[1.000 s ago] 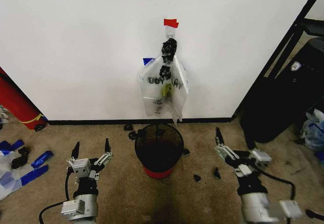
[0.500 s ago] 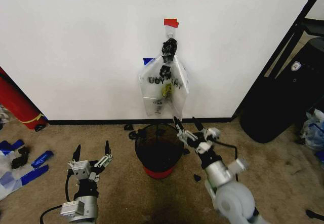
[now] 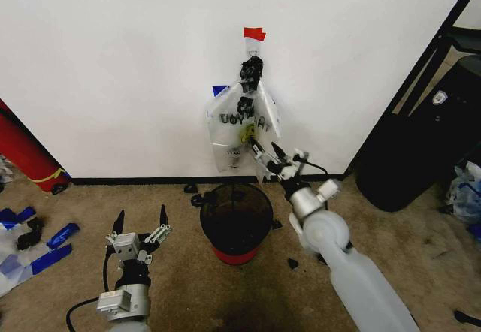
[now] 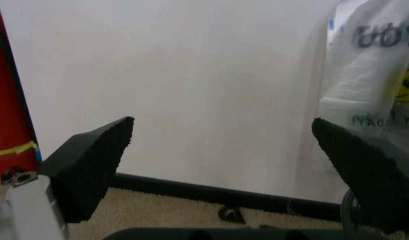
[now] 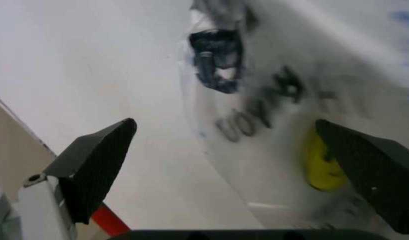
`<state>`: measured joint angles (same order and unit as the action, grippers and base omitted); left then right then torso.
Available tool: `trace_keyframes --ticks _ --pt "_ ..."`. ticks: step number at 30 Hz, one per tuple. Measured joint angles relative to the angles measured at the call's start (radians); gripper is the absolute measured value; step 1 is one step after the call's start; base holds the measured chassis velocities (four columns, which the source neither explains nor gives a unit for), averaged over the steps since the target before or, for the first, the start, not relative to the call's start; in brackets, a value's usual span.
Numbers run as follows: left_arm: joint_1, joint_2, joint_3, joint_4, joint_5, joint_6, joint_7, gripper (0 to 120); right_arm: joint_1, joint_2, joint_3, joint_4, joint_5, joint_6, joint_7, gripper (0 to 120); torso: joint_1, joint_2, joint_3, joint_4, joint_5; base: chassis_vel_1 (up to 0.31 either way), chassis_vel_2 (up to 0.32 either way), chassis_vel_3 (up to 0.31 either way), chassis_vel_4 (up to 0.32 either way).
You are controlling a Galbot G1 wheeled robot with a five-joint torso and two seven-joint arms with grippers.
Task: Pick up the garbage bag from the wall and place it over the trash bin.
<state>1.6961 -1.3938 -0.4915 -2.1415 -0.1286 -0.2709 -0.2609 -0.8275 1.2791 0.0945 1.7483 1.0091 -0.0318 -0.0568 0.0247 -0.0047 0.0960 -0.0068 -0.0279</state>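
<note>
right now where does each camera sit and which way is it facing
Head view: high on the robot, looking down at the wall, garbage bag and trash bin; both arms show.
Left wrist view: low, facing the wall; left gripper open.
Right wrist view: raised, close to the bag; right gripper open.
All three share the bag.

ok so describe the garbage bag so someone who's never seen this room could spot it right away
Find the white wall with the scrap of red tape. Just below the tape hangs the garbage bag, above the black mesh trash bin. It is see-through plastic with black lettering, a blue patch and a yellow smiley.
</note>
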Motion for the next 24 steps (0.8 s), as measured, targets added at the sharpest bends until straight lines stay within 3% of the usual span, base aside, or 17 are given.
trace_keyframes --ticks 9,17,24 --pt "0.011 -0.014 -0.005 -0.016 0.001 -0.014 0.001 100 0.143 0.045 -0.046 -0.099 -0.030 0.010 0.034 100 0.000 0.000 0.000 -0.0002 0.0000 0.000 0.000 0.000 0.000" --pt "0.007 -0.003 -0.002 -0.022 -0.007 -0.018 0.001 100 0.187 0.054 -0.046 -0.167 -0.055 0.025 0.019 100 0.000 0.000 0.000 -0.0002 0.0002 0.000 0.000 0.000 0.000" --pt "-0.006 0.003 0.007 -0.021 -0.021 -0.019 0.001 100 0.192 0.054 -0.057 -0.158 -0.082 0.024 0.017 81 0.000 0.000 0.000 -0.0002 0.0001 0.000 0.000 0.000 0.000"
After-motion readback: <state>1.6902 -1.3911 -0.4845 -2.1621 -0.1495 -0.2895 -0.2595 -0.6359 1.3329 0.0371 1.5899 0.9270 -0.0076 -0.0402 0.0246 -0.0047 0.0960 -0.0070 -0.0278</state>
